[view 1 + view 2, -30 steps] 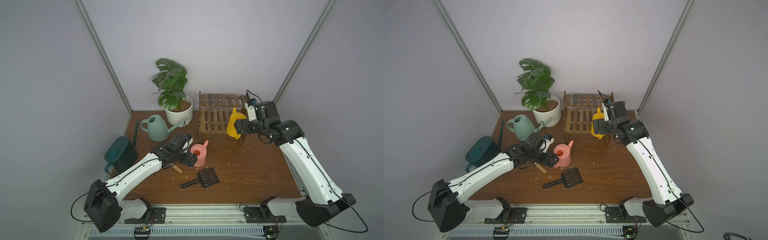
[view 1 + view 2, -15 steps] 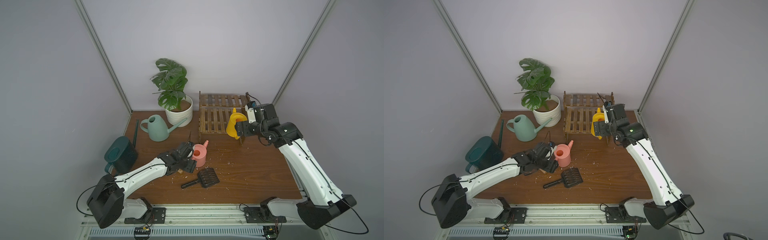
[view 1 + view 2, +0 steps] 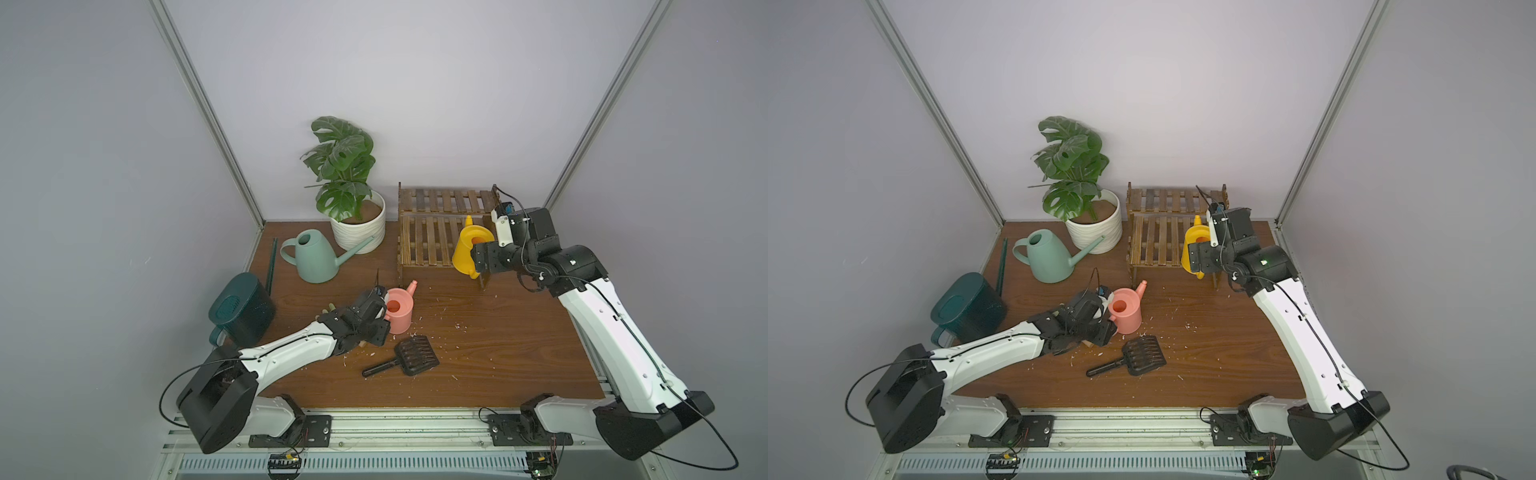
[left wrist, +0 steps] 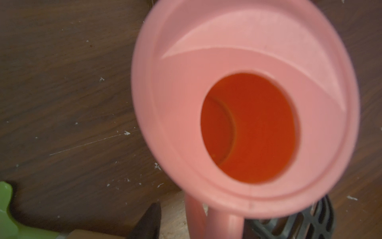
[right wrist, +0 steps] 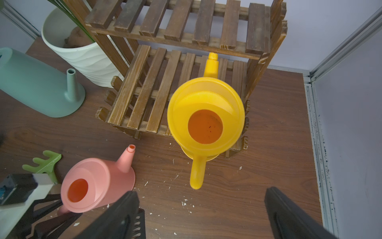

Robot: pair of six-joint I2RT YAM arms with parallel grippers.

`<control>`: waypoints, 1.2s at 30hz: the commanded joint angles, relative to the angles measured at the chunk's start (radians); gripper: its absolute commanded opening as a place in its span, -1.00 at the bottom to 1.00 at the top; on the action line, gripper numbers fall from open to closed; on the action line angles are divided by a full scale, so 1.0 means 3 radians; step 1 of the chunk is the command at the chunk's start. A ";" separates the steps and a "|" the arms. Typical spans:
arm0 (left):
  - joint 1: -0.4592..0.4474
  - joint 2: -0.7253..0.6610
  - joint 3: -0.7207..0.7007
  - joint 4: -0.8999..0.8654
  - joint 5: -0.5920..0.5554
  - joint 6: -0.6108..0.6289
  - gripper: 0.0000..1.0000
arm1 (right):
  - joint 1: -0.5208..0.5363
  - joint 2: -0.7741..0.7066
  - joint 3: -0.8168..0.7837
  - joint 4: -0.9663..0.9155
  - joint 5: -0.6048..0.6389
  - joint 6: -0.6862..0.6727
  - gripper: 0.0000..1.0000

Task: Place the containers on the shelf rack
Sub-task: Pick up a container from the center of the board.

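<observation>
Pink watering can (image 3: 400, 312), table centre, being grasped by left gripper (image 3: 382, 316) at handle; closure cannot be told. Yellow watering can (image 3: 469, 253) set on shelf rack (image 3: 428, 245), 1 o'clock; right gripper (image 5: 201, 198) spread. Next: firm pinch needed.

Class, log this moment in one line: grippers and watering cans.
left gripper: at pink can, grip unclear; right gripper: open, not touching yellow can; yellow can: rack, lower tier; pink can, green can, teal can: table

In both your top views: rack (image 3: 428, 245) back centre; small can (image 3: 463, 253) on its lower tier, right end. Pot (image 3: 359, 235) left of rack; long-spout can (image 3: 311, 262) before pot. Ribbed can (image 3: 243, 309) far left. Second small can (image 3: 401, 320) before rack's left corner; scoop (image 3: 415, 356) before it.
</observation>
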 commanded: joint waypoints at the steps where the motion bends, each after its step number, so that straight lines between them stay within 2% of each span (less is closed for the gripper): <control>1: -0.0036 -0.0038 -0.0022 0.0066 0.0025 -0.0017 -0.13 | -0.0013 -0.0095 0.0017 0.0058 0.0010 -0.0001 0.95; 7: -0.0036 -0.0136 -0.0006 -0.0020 0.0050 -0.0019 -0.47 | -0.0013 -0.0139 -0.0023 0.0102 -0.0023 -0.0001 0.94; 17: -0.0035 -0.0367 0.0295 -0.0575 0.0206 -0.0154 -0.85 | -0.0017 -0.0162 -0.0014 0.0130 -0.0036 -0.0009 0.91; 22: -0.0038 -0.0599 0.0466 -0.0812 0.0253 -0.0353 -0.94 | -0.0015 -0.0157 -0.0009 0.0130 -0.0016 0.0011 0.90; 27: -0.0096 -0.0674 0.0760 -0.1114 0.0106 -0.0506 -1.00 | -0.0017 -0.0149 0.0038 0.0130 -0.0021 0.0017 0.89; 31: -0.0388 -0.0530 0.1075 -0.1338 -0.0216 -0.0581 -1.00 | -0.0018 -0.0136 0.0089 0.0116 -0.0003 0.0004 0.89; 36: -0.0682 -0.0163 0.1695 -0.1589 -0.0639 -0.0696 -1.00 | -0.0018 -0.0100 0.0144 0.0081 0.0042 -0.0007 0.89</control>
